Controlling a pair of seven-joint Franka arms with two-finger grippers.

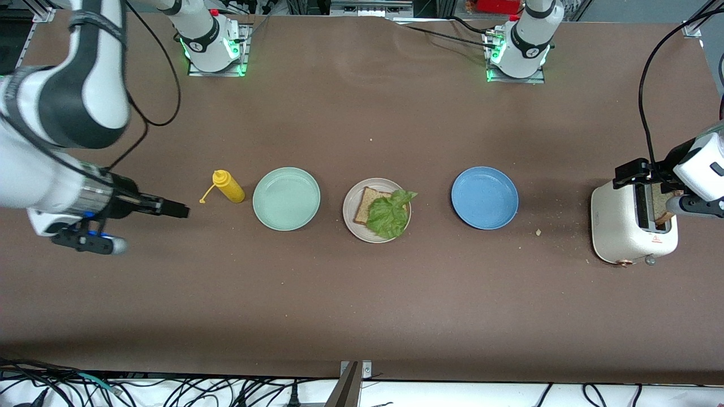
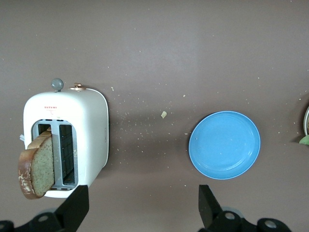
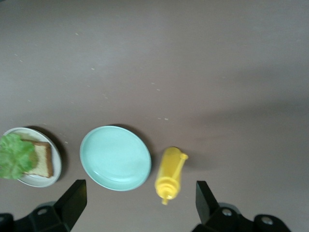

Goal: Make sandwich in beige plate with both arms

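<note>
The beige plate [image 1: 348, 210] sits mid-table with a toast slice [image 1: 366, 204] on it and a lettuce leaf [image 1: 389, 215] lying over that slice. A second toast slice [image 1: 663, 210] stands up out of a slot of the white toaster [image 1: 628, 226] at the left arm's end. My left gripper [image 1: 638, 172] hangs open above the toaster, nothing between its fingertips [image 2: 77, 203]. My right gripper [image 1: 169, 208] is open and holds nothing, over the table beside the yellow bottle [image 1: 229, 186]. The right wrist view shows the plate [image 3: 54, 174], its toast [image 3: 43, 159] and lettuce [image 3: 14, 155].
A mint green plate [image 1: 286, 198] lies between the bottle and the beige plate. A blue plate [image 1: 485, 198] lies between the beige plate and the toaster. Crumbs dot the brown table around the toaster [image 2: 89, 130] and blue plate [image 2: 224, 145].
</note>
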